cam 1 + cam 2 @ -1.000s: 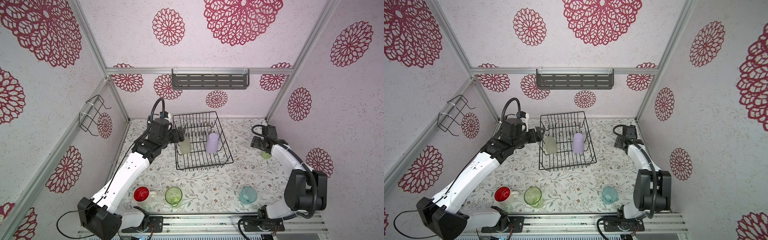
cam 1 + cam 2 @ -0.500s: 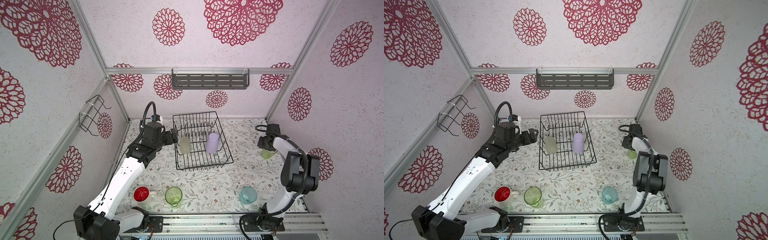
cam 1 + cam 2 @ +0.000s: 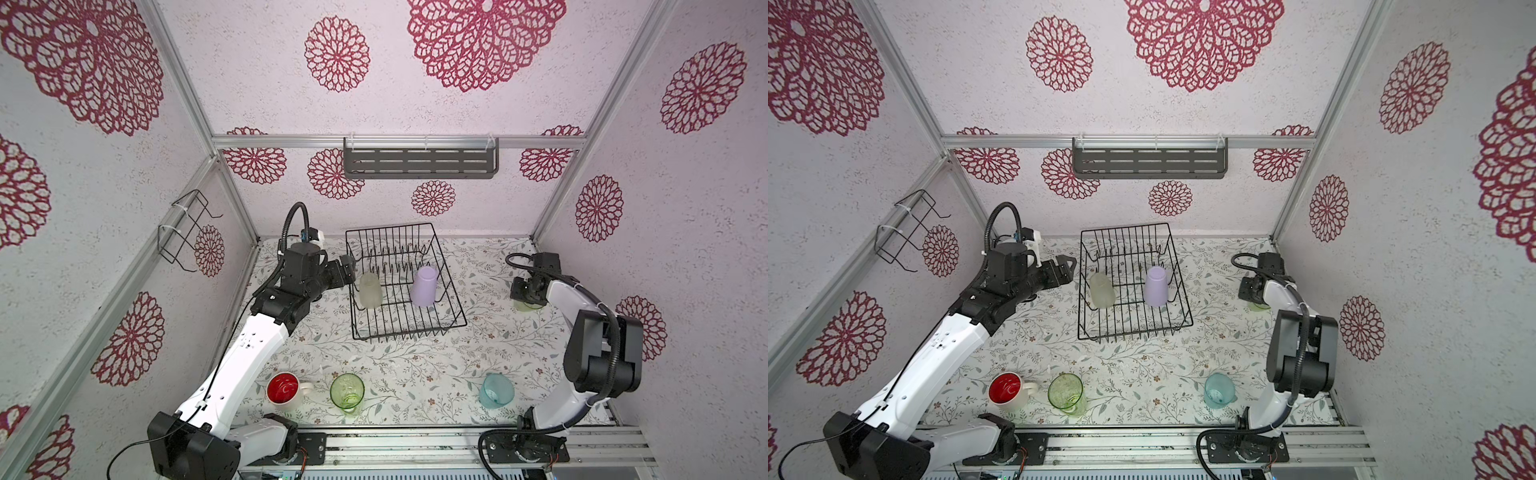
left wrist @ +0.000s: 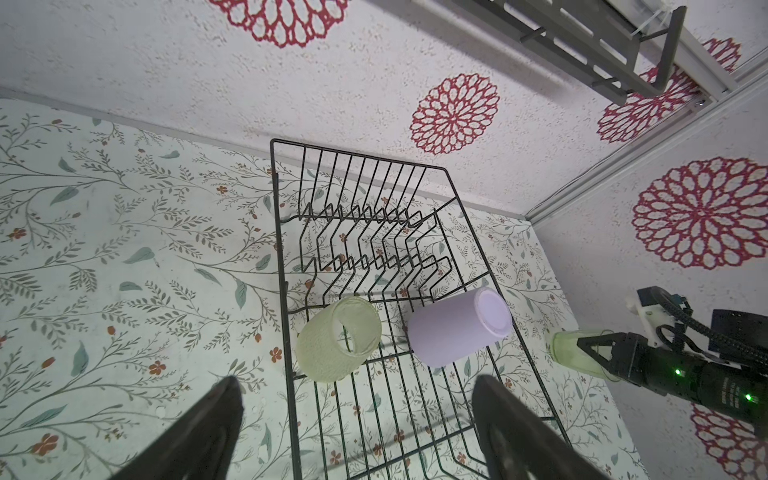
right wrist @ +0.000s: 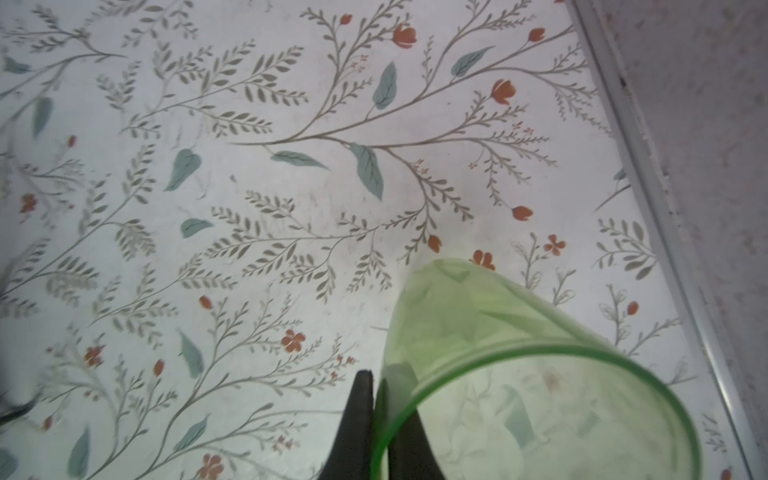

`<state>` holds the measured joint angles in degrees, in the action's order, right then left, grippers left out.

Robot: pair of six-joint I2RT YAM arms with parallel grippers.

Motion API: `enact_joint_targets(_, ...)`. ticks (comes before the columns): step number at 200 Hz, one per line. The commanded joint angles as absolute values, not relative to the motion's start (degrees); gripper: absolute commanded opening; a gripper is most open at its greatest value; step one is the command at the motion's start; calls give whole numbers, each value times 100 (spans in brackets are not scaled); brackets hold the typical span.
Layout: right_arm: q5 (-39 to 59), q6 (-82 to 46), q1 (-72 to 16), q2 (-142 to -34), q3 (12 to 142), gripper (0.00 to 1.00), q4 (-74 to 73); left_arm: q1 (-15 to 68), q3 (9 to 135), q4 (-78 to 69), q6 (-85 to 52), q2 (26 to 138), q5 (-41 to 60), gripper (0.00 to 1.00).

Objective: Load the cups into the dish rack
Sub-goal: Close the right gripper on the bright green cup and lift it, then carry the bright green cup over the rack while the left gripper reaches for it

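Note:
The black wire dish rack [image 3: 390, 227] stands at the table's back middle. A frosted whitish tumbler [image 3: 370, 290] and a lilac tumbler [image 3: 424, 286] stand upside down inside it. My left gripper [image 3: 349, 266] hangs open just outside the rack's left rim, holding nothing [image 4: 357, 386]. At the right wall my right gripper [image 5: 376, 378] is shut on the rim of the pale green tumbler [image 5: 519, 374], one finger inside and one outside. In both top views that tumbler [image 3: 527, 306] is mostly hidden under the gripper. The red-lined mug [image 3: 284, 390], green patterned glass [image 3: 347, 392] and teal cup [image 3: 496, 390] stand along the front.
A grey slotted shelf [image 3: 419, 163] hangs on the back wall above the rack. A small bent-wire holder [image 3: 187, 228] is fixed to the left wall. The right wall's metal edge [image 5: 665, 249] runs close beside the held tumbler.
My right gripper moved onto the pale green tumbler and shut on its rim. The left gripper drew back a little from the frosted tumbler, staying open.

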<state>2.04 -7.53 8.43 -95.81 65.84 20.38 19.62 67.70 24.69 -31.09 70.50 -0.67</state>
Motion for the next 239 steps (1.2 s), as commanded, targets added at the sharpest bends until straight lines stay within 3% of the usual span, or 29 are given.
enact_joint_targets(1,892,-946,809,-8946,6468,0,1695,1914,6760,2361,-2968,6975,-57,90)
enact_joint_targets(29,1471,-1100,809,-8452,6234,0,1488,1907,6734,2308,-2862,6892,85,93)
enact_joint_targets(43,1802,-1392,795,-8142,6057,0,1157,1903,6652,2132,-2971,6821,246,100)
enact_joint_targets(81,2860,-2079,624,-7158,5366,0,-537,1842,6281,1499,-2929,6206,429,97)
enact_joint_targets(145,4165,-3215,-132,-6358,4776,0,-3480,1485,6387,33,-4183,6688,4278,97)
enact_joint_targets(181,3942,-2468,-1108,-5934,4175,0,-4939,1485,6392,-1667,-5702,7328,5579,97)
enact_joint_targets(239,4093,-1313,-2089,-6075,4118,0,-5192,1687,6785,-1745,-6888,8174,5984,99)
